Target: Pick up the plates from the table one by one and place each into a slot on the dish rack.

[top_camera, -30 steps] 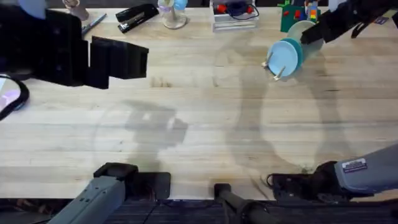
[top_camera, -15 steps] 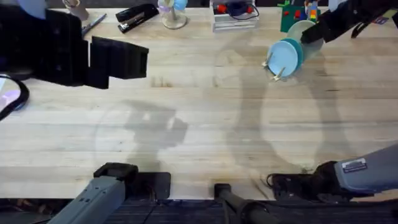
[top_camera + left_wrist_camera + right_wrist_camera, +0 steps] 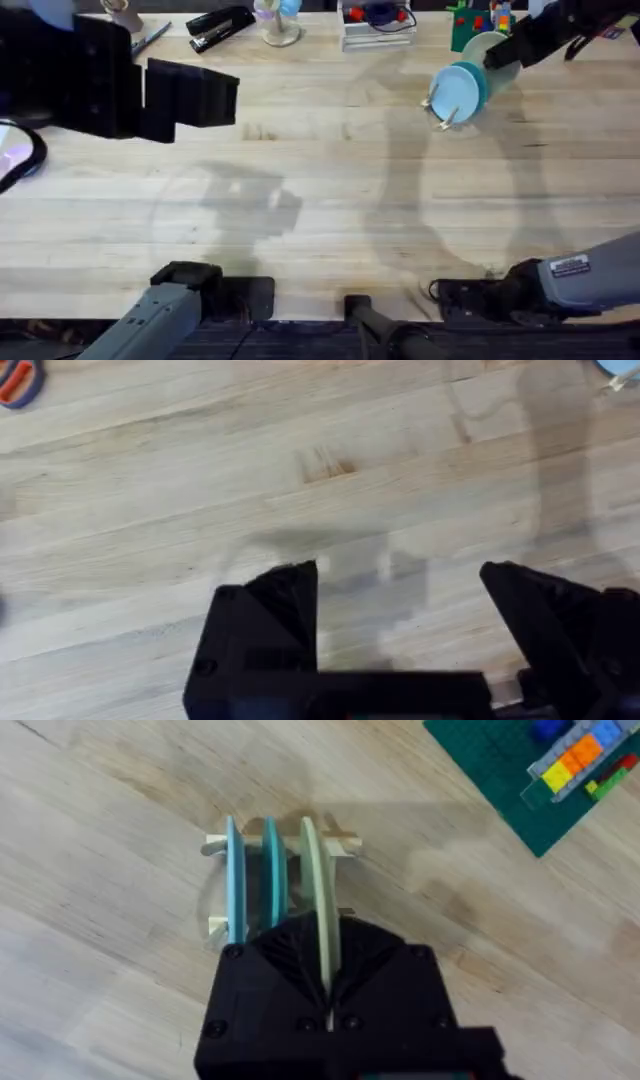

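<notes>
Motionless over the last second, judging by the overhead view: right pincer (image 3: 326, 982) parked at the rack (image 3: 345, 846), far right of the table (image 3: 330, 200), exactly as before. Closed narrowly on the rim of the cream plate (image 3: 312, 870), which stands on edge in a slot at the end of the row. Beside it, likewise on edge, the teal plate (image 3: 271, 870), then a paler blue plate (image 3: 233, 870), each in its own gap and apart from its neighbour. Probably the pause before letting go. With all three plates slotted, task all but finished, with only release and retreat left.

Left pincer (image 3: 398, 575) wide open, holding nothing, hovering over bare planks well apart from the rack.

Open wood on the near side of the rack and toward the table's middle, good for backing out. Tighter on the far side: a green baseplate (image 3: 520, 780) near the rack, and the table's back edge with clutter close behind. Best to open gently and lift off along the plate's own plane, avoiding any sideways nudge into the light rack or the teal plate.
</notes>
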You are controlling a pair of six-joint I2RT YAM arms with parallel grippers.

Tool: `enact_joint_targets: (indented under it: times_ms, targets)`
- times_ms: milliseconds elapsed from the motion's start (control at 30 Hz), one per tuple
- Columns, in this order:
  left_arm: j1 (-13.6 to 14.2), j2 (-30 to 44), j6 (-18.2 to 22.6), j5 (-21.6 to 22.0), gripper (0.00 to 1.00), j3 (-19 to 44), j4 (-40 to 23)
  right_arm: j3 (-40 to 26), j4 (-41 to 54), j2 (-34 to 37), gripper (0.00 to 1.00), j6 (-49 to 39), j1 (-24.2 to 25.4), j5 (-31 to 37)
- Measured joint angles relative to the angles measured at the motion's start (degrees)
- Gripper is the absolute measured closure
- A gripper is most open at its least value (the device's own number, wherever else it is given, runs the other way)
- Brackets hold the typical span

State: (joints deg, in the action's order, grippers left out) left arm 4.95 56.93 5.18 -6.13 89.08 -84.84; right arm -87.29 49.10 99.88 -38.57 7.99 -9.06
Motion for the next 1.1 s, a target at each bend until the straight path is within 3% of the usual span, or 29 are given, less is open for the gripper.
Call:
enact_joint_targets:
  times_ms: [1100]
  targets:
    - [0.0, 0.0, 0.0, 0.0, 0.006, 0.0, 0.0, 0.0, 0.2, 0.0, 0.970, 2.6, 0.0, 0.0]
